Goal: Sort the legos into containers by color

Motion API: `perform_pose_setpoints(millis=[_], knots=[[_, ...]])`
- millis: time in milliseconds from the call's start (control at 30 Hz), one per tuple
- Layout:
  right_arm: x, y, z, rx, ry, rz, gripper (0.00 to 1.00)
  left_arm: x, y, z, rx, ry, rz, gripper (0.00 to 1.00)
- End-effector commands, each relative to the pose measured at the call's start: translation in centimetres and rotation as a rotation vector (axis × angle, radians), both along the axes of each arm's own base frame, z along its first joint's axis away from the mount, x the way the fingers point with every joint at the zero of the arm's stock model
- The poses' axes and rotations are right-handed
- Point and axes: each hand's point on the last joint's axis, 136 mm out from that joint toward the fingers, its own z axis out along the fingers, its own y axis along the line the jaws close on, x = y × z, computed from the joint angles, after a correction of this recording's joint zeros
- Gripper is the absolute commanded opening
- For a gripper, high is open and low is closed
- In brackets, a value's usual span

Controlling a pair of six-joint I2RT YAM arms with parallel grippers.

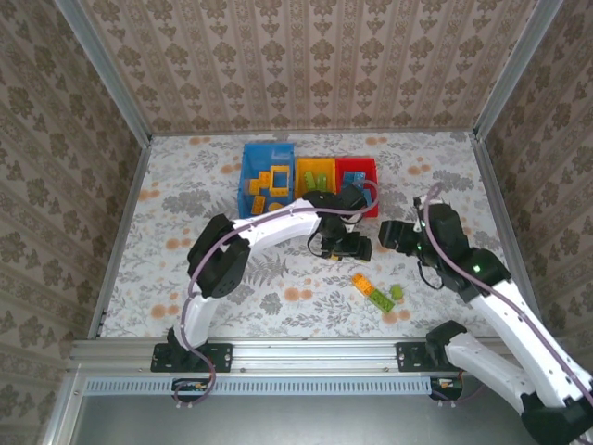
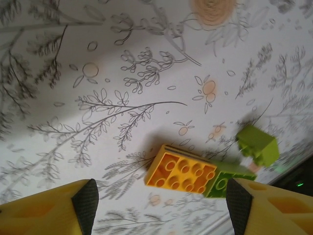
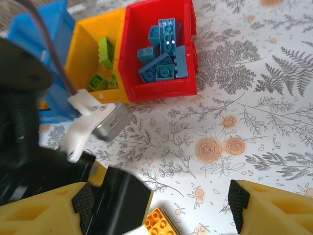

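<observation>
The orange brick (image 2: 182, 172) is best pinched squarely by the wide-spread left pincer (image 2: 162, 203) — clear of the green brick (image 2: 222, 178) touching it at 4 o'clock — for the blue bin (image 1: 267, 176).

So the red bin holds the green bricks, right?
No, the red bin holds blue bricks; the right wrist view shows it. The green bricks lie in the orange-yellow bin beside it.
</observation>
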Motion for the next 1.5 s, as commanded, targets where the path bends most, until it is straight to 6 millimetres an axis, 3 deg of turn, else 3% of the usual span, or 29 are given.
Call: perform_pose_setpoints(millis=[0,267,667,833,1000,1133,1267,1367,1467], knots=[[-1.4,-1.6,0.8,-0.036,-0.058,-0.019,0.76,-2.0,-0.1,0.1,0.047,0.256,0.2,0.73],[-2.3,-2.3,3.4,-0.083,-0.139,0.009,0.78,-3.5,-0.8,-1.8,0.117,0.415,0.449,0.78],[-3.0,-2.7,3.8,-0.044,-0.17,-0.012,0.78,-5.9,-1.5,-4.7,0.22,0.511,0.68,0.76],[-3.3,-2.8,3.2,-0.031,-0.157,-0.021,0.78,-5.8,-2.2,-5.3,0.221,0.516,0.705,0.66],[-3.5,-2.9,2.9,-0.027,-0.149,-0.025,0.78,-5.6,-2.4,-5.9,0.227,0.516,0.733,0.46],[-3.5,-2.8,2.9,-0.029,-0.151,-0.02,0.78,-5.1,-2.4,-5.7,0.216,0.496,0.737,0.36],[-3.6,-2.3,2.7,-0.028,-0.145,0.013,0.78,-2.2,-0.4,-3.2,0.19,0.365,0.741,0.33],[-3.6,-0.8,2.5,0.005,-0.146,0.088,0.78,0.7,3.4,-0.4,0.192,0.212,0.749,0.31],[-3.4,2.1,2.4,0.091,-0.157,0.219,0.77,3.0,8.0,2.4,0.203,0.068,0.756,0.29]])
